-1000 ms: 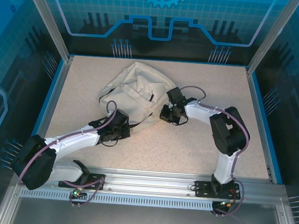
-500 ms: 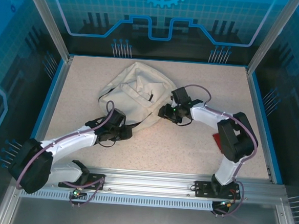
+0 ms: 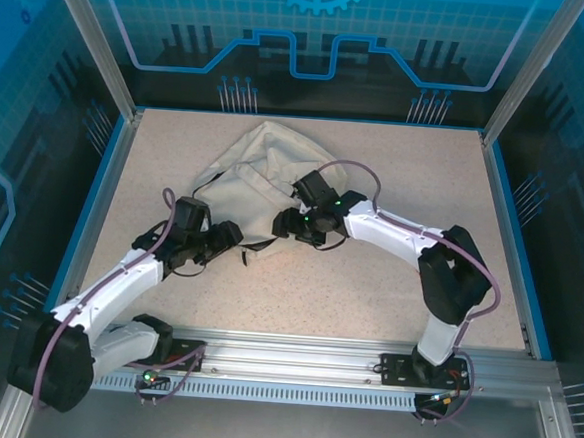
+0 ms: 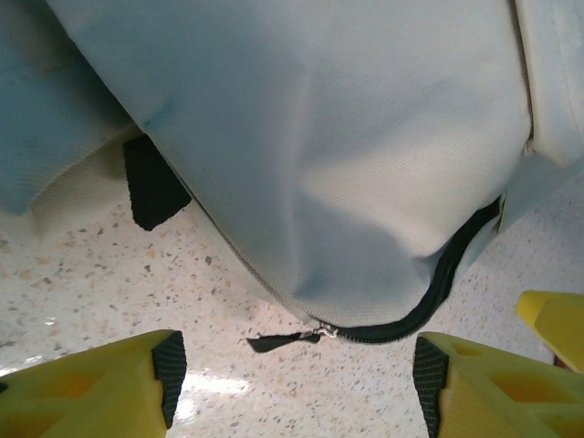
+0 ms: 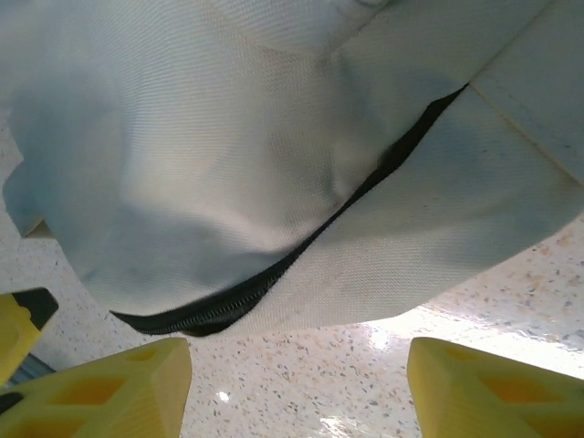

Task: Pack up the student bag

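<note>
The student bag [image 3: 260, 172], cream-white and crumpled, lies at the middle-left of the table. My left gripper [image 3: 233, 237] sits at its near left edge, and my right gripper [image 3: 290, 222] at its near right edge. In the left wrist view the bag [image 4: 319, 137] hangs over the table with its black zipper [image 4: 452, 274] and zipper pull [image 4: 283, 340] just ahead of my open left gripper [image 4: 292, 383]. In the right wrist view the bag [image 5: 228, 137] and its zipper [image 5: 301, 246] lie beyond my open right gripper [image 5: 297, 388]. Nothing is between either pair of fingers.
The speckled table [image 3: 415, 178] has bare room to the right of the bag and along the front. A blue raised rim [image 3: 506, 234] and metal frame posts bound it. Each gripper's yellow fingertip shows at the edge of the other's wrist view.
Both grippers have gone from shut to open. The right arm has reached left to the bag's near edge, and the left arm has swung left and back.
</note>
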